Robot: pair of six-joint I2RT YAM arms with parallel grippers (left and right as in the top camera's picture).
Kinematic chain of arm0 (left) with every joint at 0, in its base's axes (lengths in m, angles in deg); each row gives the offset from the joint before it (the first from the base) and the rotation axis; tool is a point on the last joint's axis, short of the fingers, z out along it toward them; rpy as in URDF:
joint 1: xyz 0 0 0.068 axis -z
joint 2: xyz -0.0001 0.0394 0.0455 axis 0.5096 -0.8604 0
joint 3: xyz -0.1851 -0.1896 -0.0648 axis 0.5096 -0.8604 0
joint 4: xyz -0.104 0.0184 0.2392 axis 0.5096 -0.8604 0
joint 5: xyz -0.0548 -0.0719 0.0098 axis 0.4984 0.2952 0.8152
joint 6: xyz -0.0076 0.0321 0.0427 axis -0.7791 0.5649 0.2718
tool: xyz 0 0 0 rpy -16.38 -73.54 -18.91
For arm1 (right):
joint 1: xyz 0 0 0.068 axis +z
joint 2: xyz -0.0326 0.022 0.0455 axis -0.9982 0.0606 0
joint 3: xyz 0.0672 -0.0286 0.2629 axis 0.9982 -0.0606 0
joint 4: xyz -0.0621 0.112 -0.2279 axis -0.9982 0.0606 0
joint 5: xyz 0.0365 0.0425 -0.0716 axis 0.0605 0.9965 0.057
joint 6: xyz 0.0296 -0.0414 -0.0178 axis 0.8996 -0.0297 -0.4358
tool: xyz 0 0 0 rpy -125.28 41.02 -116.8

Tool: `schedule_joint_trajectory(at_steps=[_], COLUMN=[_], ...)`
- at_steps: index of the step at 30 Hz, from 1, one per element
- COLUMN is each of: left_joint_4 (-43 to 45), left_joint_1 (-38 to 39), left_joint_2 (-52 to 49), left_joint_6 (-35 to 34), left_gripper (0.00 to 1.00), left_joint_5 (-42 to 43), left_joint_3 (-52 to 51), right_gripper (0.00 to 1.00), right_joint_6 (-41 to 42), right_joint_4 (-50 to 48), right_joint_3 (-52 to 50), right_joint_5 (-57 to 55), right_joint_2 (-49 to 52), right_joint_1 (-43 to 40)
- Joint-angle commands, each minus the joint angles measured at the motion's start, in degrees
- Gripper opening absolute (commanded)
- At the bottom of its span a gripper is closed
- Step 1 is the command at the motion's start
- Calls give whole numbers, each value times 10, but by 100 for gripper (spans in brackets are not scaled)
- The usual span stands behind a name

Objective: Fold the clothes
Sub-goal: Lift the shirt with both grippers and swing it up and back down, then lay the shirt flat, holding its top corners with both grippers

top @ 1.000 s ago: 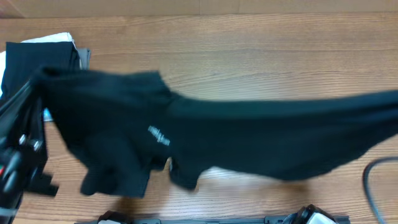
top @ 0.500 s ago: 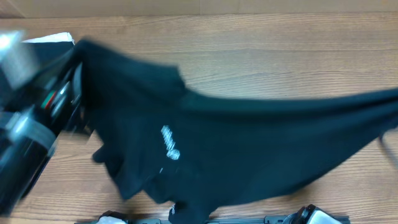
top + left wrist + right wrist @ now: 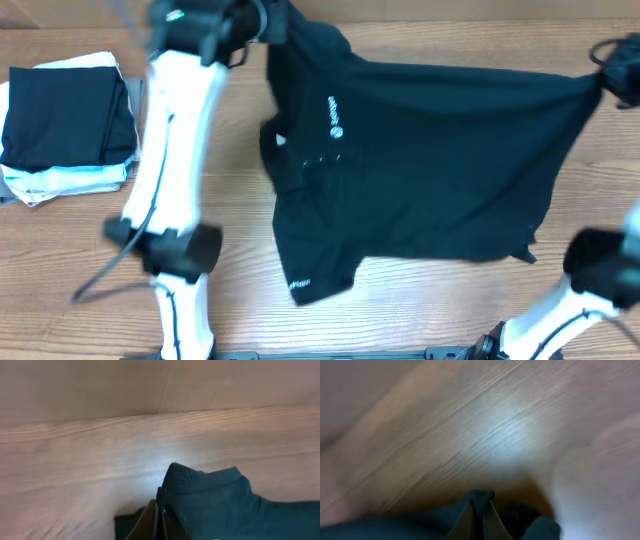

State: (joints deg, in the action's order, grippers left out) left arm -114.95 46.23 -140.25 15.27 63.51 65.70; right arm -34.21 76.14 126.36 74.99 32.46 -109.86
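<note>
**Black T-shirt (image 3: 430,170) spread wide**

You held it spread over the wooden table (image 3: 420,305), beside the folded stack (image 3: 68,125). Your left gripper (image 3: 159,519) clenched one sleeve; your right gripper (image 3: 481,512), blurred, seemingly pinched the opposite edge.

Matt cloth T-shirt (image 3: 440,170), seemingly smooth wood table (image 3: 430,305)

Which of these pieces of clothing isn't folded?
The large black T-shirt with the small white logo, stretched out wide in the middle; the others sit folded in a stack at the left.
</note>
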Motion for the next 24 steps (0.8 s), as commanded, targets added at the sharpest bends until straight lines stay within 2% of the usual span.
schedule_joint_trajectory(at_steps=[1, 5, 10, 16, 21, 24], left_joint_4=[47, 140, 237, 318, 357, 371], left_joint_1=[-4, -1, 1, 2, 1, -1], left_joint_2=[-68, -155, -230, -287, -303, -303], left_joint_6=[1, 5, 5, 5, 12, 14], left_gripper=[4, 4, 4, 4, 4, 4], left_joint_5=[0, 1, 28, 32, 26, 24], left_joint_3=[1, 1, 1, 1, 1, 1], right_gripper=[4, 4, 5, 6, 15, 15], right_joint_6=[-15, -21, -30, -30, -30, -28], right_joint_4=[-39, -132, -240, -337, -421, -456], right_joint_3=[-11, -11, -11, -11, -11, -11], right_joint_5=[-9, -12, -14, -14, -14, -27], right_joint_2=[76, 185, 271, 298, 298, 298], right_joint_1=[19, 34, 43, 51, 56, 56])
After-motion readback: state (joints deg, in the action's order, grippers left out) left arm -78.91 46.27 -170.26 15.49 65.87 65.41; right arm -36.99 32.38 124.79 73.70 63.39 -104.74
